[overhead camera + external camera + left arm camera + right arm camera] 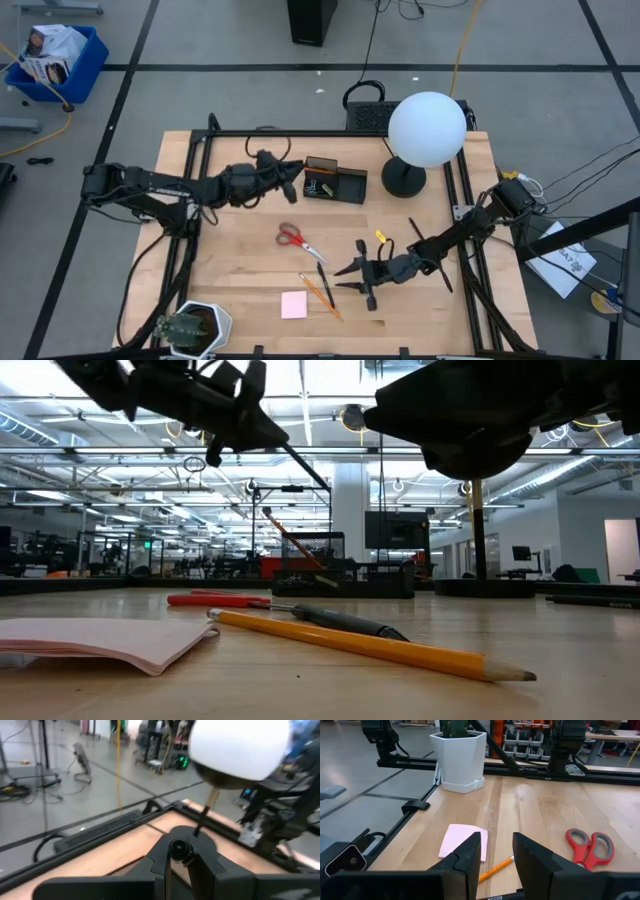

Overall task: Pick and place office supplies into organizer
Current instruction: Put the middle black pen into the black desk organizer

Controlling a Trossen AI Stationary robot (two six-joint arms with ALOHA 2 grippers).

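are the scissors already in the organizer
No, the red-handled scissors lie on the bare table, apart from the black organizer.

Red-handled scissors, a pink sticky-note pad, an orange pencil, a black organizer, a white lamp globe, and a white planter on a pale wooden table.
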